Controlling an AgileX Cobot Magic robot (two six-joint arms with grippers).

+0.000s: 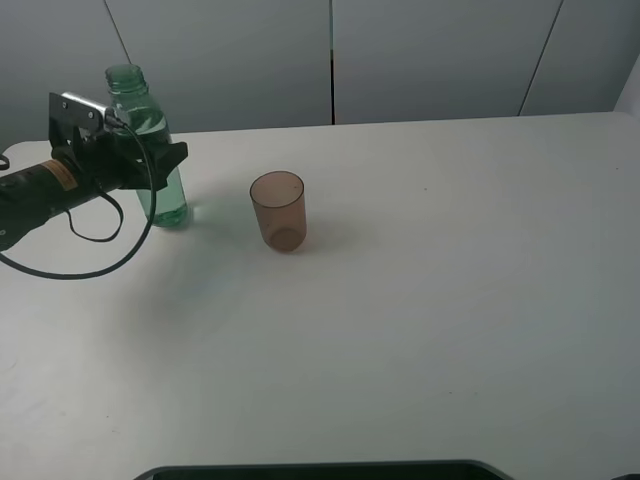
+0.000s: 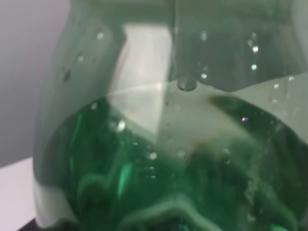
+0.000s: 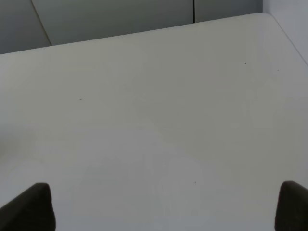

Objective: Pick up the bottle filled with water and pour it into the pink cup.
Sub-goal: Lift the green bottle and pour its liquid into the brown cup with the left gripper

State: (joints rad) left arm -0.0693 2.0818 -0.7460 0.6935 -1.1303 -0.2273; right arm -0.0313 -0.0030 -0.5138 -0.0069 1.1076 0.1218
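Observation:
The green-tinted bottle (image 1: 168,198) stands upright at the far left of the white table (image 1: 450,300), uncapped and partly filled with water. My left gripper (image 1: 160,155) reaches in from the left and is shut on the bottle's middle. Up close in the left wrist view, the bottle (image 2: 173,144) fills the frame and hides the fingers. The pink cup (image 1: 278,210) stands upright, a short way right of the bottle and apart from it. In the right wrist view my right gripper (image 3: 163,204) is open over bare table, with only its dark fingertips (image 3: 33,204) showing.
Grey wall panels (image 1: 400,50) run behind the table's back edge. A dark edge (image 1: 320,468) shows at the bottom of the exterior high view. A black cable (image 1: 100,235) loops from the left arm over the table.

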